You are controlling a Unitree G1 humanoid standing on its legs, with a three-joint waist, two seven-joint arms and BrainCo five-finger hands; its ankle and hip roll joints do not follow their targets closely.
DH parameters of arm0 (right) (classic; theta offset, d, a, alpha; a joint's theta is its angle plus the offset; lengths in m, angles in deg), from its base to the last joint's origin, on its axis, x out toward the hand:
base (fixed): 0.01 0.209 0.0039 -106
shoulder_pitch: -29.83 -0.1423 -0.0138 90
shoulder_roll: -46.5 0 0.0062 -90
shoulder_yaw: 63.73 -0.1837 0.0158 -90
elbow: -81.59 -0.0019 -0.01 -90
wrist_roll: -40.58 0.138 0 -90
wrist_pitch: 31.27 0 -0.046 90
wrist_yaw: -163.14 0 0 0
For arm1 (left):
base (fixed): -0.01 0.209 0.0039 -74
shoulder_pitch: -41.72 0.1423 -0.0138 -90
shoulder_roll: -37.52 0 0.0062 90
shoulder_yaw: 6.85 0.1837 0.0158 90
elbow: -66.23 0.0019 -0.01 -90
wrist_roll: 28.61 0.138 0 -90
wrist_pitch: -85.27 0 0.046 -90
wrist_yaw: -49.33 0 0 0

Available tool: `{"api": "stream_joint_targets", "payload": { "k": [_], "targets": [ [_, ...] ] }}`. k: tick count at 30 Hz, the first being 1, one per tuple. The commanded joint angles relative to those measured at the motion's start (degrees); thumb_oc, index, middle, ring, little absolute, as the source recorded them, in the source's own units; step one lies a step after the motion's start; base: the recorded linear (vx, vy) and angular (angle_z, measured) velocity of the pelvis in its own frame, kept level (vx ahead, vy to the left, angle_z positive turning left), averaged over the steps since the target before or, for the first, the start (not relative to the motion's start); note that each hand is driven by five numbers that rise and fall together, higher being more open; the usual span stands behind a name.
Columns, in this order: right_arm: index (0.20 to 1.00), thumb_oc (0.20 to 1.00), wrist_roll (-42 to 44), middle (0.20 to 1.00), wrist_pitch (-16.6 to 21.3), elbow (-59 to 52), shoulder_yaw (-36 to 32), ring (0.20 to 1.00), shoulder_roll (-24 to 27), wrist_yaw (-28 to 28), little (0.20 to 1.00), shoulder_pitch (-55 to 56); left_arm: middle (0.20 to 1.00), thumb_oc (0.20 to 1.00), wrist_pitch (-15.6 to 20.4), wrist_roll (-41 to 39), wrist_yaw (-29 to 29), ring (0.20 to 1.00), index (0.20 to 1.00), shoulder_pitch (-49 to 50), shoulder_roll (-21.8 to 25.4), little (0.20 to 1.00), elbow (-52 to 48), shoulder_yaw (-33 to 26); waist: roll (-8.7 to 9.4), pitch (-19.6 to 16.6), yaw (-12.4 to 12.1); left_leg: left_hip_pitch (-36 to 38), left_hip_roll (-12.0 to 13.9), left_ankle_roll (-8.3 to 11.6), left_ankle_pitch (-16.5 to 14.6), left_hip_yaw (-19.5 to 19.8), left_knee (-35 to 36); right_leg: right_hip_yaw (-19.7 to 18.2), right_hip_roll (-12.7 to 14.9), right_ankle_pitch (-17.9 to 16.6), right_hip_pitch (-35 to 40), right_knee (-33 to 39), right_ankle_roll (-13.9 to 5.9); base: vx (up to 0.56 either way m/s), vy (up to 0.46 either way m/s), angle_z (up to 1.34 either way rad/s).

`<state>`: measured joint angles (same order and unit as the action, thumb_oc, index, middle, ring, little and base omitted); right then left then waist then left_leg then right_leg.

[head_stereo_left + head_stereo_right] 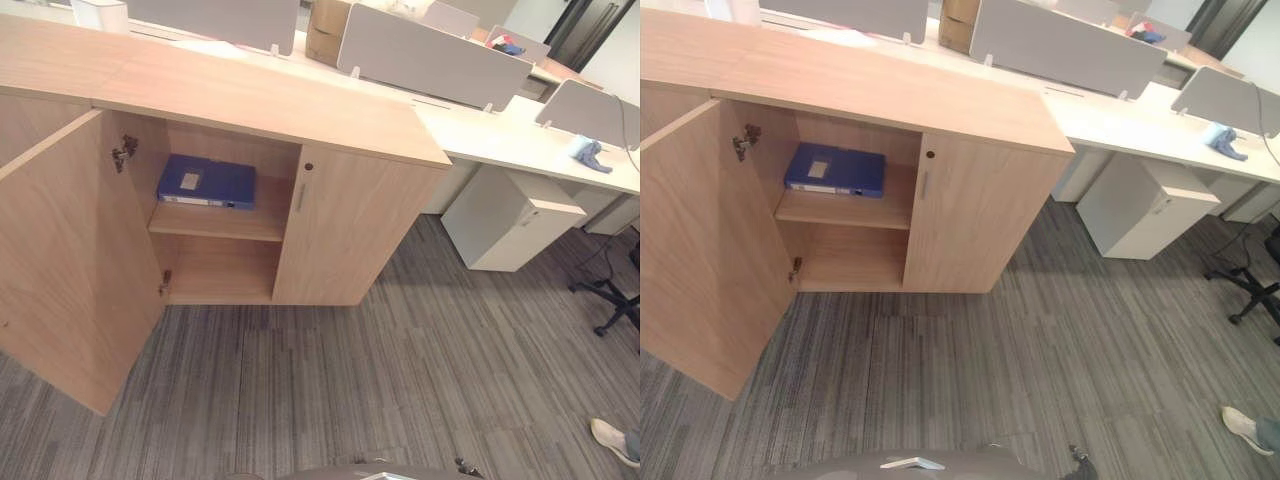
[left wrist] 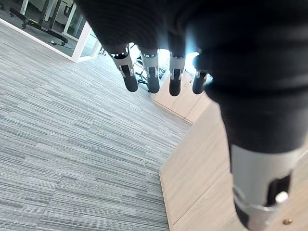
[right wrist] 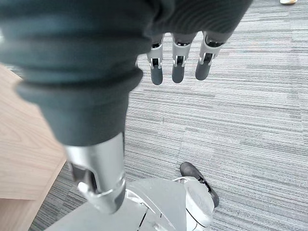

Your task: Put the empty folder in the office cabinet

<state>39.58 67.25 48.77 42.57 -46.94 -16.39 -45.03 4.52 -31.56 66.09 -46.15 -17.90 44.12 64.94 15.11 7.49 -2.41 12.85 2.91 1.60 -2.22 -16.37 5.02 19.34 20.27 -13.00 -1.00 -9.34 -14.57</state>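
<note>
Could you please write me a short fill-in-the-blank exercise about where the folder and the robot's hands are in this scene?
1. The blue folder lies flat on the ____ shelf of the office cabinet.
2. The cabinet's left door stands ____, while its right door is closed.
3. The left hand and the right hand hang over the grey ____ with straight fingers, holding nothing.

Missing words: upper; open; carpet
</note>
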Motion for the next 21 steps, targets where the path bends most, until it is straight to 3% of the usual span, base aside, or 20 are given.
{"api": "stream_joint_targets", "payload": {
  "k": [1,8,12,17,21],
  "targets": [
    [1.000,1.000,2.27,1.000,1.56,-2.79,2.18,1.000,3.67,-0.35,1.000,-3.28,1.000,1.000,1.24,2.73,1.54,1.000,1.000,-2.34,8.31,1.000,2.66,-2.07,0.94,0.76,0.18,1.87,-0.13,2.00,-4.00,-0.57,-0.02,-1.96,2.64,-16.19,-4.96,10.13,-0.43,0.02,-0.020,-0.15],
    [1.000,1.000,2.82,1.000,1.82,-3.54,2.50,1.000,3.81,-0.05,1.000,-1.91,1.000,1.000,0.61,3.93,1.86,1.000,1.000,-6.11,12.74,1.000,2.88,-0.60,2.58,1.60,0.90,2.95,1.51,2.65,-4.39,-2.61,-0.02,-3.14,0.57,-16.35,-5.47,10.44,-0.43,0.02,-0.028,-0.14],
    [1.000,1.000,2.80,1.000,1.46,-1.81,2.12,1.000,3.55,0.16,1.000,-1.17,1.000,1.000,0.12,6.37,2.22,1.000,1.000,-9.70,17.80,1.000,-3.02,1.45,3.60,2.54,0.99,3.05,2.53,2.99,-4.15,-4.18,-0.02,-2.72,-0.64,-16.65,-6.35,10.53,-0.43,0.00,-0.047,-0.15],
    [1.000,1.000,2.81,1.000,1.60,-2.18,2.68,1.000,3.67,0.57,1.000,-0.70,1.000,1.000,-0.12,7.96,2.04,1.000,1.000,-13.51,18.92,1.000,-1.25,5.03,3.88,2.26,1.79,3.19,2.73,3.21,-4.25,-4.68,-0.02,-3.35,-1.06,-16.54,-6.52,10.79,-0.43,0.00,-0.012,-0.07],
    [1.000,1.000,2.80,1.000,1.71,-3.03,3.18,1.000,3.82,0.72,1.000,-0.55,1.000,1.000,0.20,8.23,0.53,1.000,1.000,-17.85,15.29,1.000,0.27,10.74,4.13,1.27,3.50,3.17,2.48,3.32,-4.57,-4.97,-0.02,-3.77,-1.02,-16.23,-6.73,11.04,-0.43,0.00,0.000,-0.01]
  ]
}}
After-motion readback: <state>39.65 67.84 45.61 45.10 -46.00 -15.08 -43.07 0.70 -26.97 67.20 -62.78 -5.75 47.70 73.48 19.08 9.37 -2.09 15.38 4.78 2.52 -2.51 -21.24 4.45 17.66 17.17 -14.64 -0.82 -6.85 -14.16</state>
